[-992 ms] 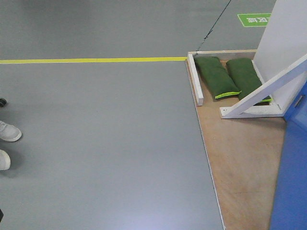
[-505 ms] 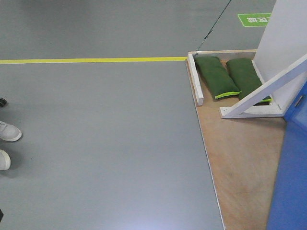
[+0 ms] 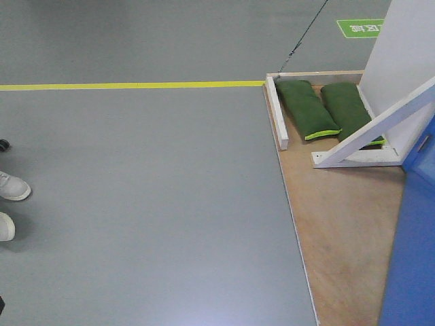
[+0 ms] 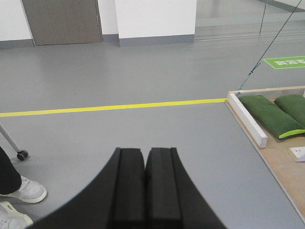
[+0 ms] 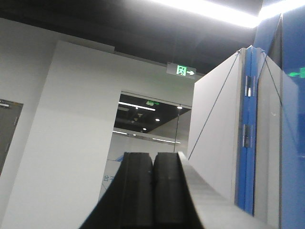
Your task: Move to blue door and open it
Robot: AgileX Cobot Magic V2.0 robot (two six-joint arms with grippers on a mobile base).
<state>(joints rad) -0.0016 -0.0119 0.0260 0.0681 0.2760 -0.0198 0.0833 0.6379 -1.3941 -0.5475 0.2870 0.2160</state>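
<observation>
The blue door (image 3: 413, 258) fills the lower right corner of the front view, standing on a wooden platform (image 3: 340, 224). Its lever handle and lock are out of view. In the right wrist view the door's blue edge (image 5: 248, 143) with silver hinges rises beside a white panel (image 5: 214, 133). My left gripper (image 4: 145, 150) is shut and empty above the grey floor, left of the platform. My right gripper (image 5: 152, 155) is shut and empty, pointing upward, with the door to its right.
Two green sandbags (image 3: 309, 109) lie on the platform behind a slanted white brace (image 3: 380, 125). A yellow line (image 3: 136, 85) crosses the grey floor. A person's white shoes (image 3: 12, 187) are at the left edge. A caster wheel (image 4: 21, 155) stands at the left.
The blue door takes up slightly more of the front view's right edge, and the floor has not shifted. Both grippers stay shut.
</observation>
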